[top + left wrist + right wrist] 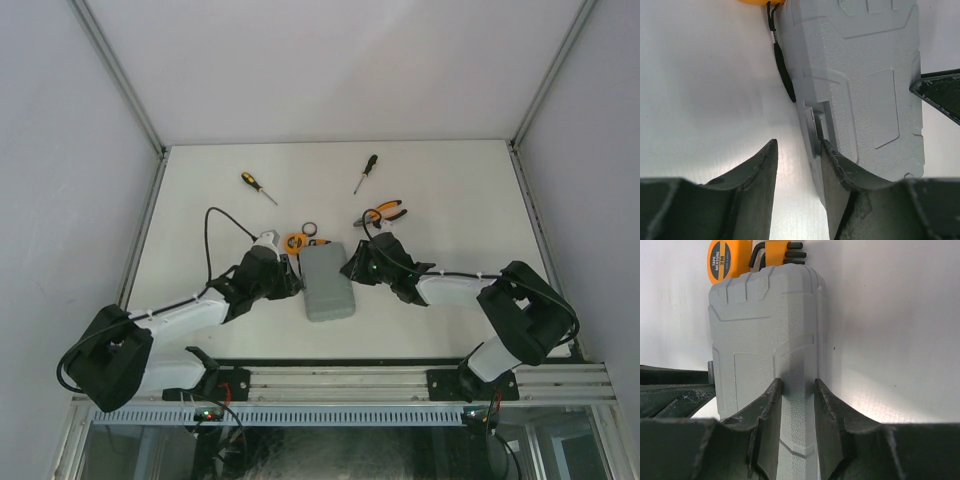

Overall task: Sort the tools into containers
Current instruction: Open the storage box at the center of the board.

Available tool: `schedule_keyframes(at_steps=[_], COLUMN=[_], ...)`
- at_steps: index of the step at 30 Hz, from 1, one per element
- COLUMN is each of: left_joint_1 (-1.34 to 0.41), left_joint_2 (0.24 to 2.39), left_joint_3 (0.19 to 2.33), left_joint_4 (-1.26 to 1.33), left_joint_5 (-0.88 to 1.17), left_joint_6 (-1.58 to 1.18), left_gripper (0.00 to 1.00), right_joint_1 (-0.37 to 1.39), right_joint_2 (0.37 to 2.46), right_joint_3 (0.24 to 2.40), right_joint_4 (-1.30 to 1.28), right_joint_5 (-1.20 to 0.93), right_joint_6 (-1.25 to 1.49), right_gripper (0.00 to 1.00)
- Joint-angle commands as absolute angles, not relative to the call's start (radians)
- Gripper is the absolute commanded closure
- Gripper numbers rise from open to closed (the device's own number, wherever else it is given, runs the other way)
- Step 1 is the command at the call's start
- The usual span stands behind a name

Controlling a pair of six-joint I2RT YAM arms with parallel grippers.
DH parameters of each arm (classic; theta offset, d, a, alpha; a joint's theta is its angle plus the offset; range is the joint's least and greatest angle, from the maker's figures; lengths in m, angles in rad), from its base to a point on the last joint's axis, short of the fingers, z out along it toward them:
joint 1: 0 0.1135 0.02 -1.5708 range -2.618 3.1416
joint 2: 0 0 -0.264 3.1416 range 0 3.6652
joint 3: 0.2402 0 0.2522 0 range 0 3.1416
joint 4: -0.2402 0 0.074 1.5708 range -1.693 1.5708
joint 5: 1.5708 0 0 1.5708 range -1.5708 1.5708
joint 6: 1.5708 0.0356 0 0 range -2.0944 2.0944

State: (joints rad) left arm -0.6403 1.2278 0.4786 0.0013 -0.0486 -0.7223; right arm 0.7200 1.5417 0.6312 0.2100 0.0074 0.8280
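Right gripper [797, 384] grasps the 3 o'clock edge of the flat grey plastic tool case [765, 325]. Left gripper [799, 146], at its 9 o'clock, stands released.

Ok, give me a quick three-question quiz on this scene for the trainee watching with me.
1. True or false: the grey case lies open on the table.
2. Which pincer is clamped on the case's edge? A: left. B: right. C: neither.
3. How many screwdrivers lie on the table?

Key
1. False: the case is closed.
2. B: the right pincer grips the edge. The left pincer only straddles the opposite edge, with a gap showing.
3. Two.
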Motion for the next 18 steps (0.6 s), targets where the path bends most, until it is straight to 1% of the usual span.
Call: schedule_keyframes(at_steps=[1,9,18], left_joint_1=[-0.626,-0.590,-0.559], left_joint_2=[1.233,1.224,1.279], left_joint_3=[0.457,0.402,0.377], left_joint_4=[0.045,0.121,0.261], left_joint_5=[-0.049,0.005,0.105], left_joint_6=[-0.715,-0.726,-0.769], left_gripper=[0.57,0.62,0.66], right_joint_1=[0.736,0.741,0.744], right_joint_2=[1.614,1.618,1.620], right_joint_3=[0.589,0.589,0.590], right_joint_4=[-0.030,-0.034,-0.031], right_joint_5=[0.040,0.041,0.040], right_joint_6=[0.760,0.758,0.758], right_gripper=[0.73,0.73,0.74])
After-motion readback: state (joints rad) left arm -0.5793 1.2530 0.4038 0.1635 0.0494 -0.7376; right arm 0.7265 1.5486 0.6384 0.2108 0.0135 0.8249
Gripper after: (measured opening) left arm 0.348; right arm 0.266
